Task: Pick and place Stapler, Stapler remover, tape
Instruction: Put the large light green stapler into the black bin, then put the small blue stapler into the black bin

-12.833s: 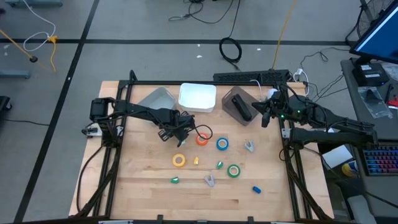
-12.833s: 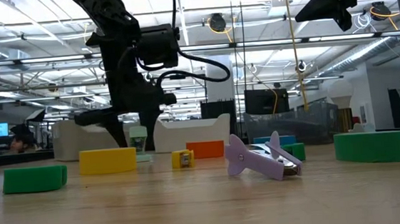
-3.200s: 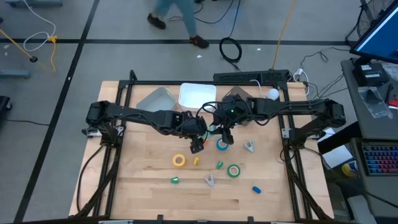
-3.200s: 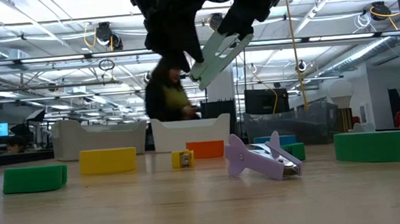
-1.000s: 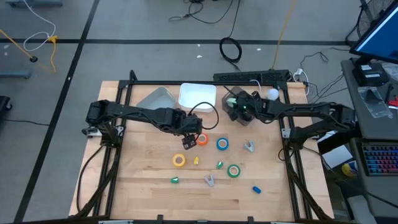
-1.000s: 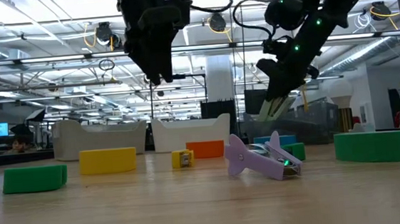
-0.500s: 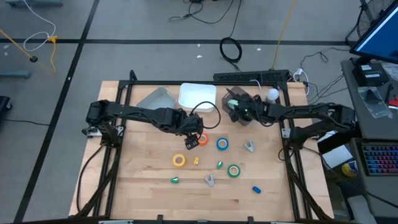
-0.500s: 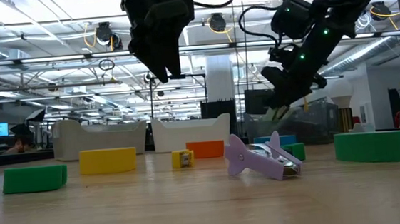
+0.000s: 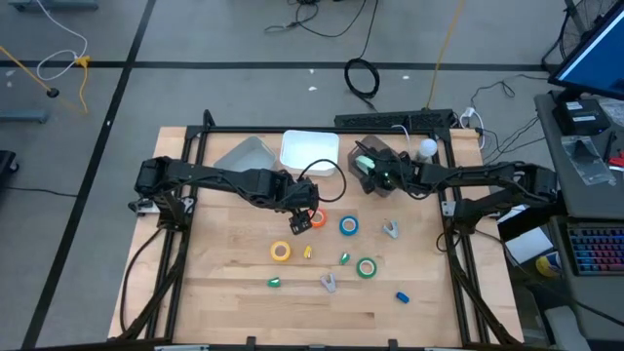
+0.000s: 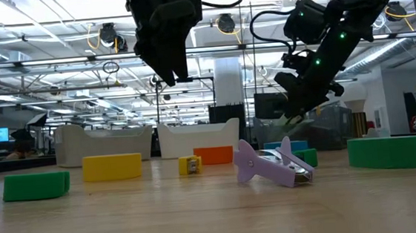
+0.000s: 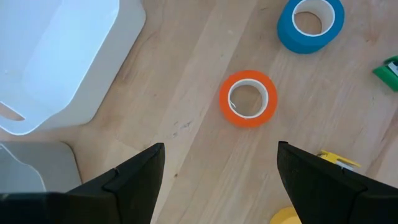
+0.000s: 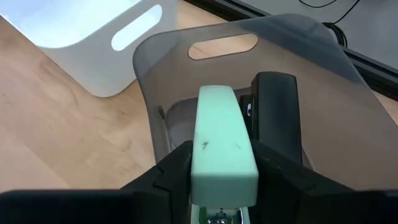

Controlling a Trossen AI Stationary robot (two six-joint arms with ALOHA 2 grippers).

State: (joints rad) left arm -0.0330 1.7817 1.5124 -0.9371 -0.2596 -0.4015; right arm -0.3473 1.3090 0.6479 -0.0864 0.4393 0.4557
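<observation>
My right gripper [image 9: 368, 163] is shut on a mint-green stapler [image 12: 222, 140] above a dark see-through bin [image 12: 311, 74], where a black stapler [image 12: 277, 115] lies. My left gripper [image 9: 297, 223] is open and hangs well above the table, over the red-orange tape roll [image 11: 249, 98], which lies flat between its spread fingers in the left wrist view. The blue [image 9: 348, 226], yellow [image 9: 281, 252] and green [image 9: 366, 267] tape rolls lie flat on the table. Two lilac stapler removers [image 9: 390, 229] [image 9: 330, 283] lie among them. My right gripper pinches the mint-green stapler between its two fingers by its two long sides [image 12: 198, 167], at the end nearest the wrist. The stapler reaches forward along the fingers. It is lifted clear and tilted down over the dark bin's opening.
A white bin [image 9: 310, 153] and a grey bin [image 9: 244, 154] stand at the table's far edge, left of the dark bin. Small coloured pieces [image 9: 402, 295] [image 9: 275, 283] [image 9: 307, 252] lie on the near half. The table frame's black rails [image 9: 185, 244] run along both sides.
My right gripper has moved a little toward the table's left and down over the dark bin, and now holds the stapler. My left gripper has kept open above the red-orange roll.
</observation>
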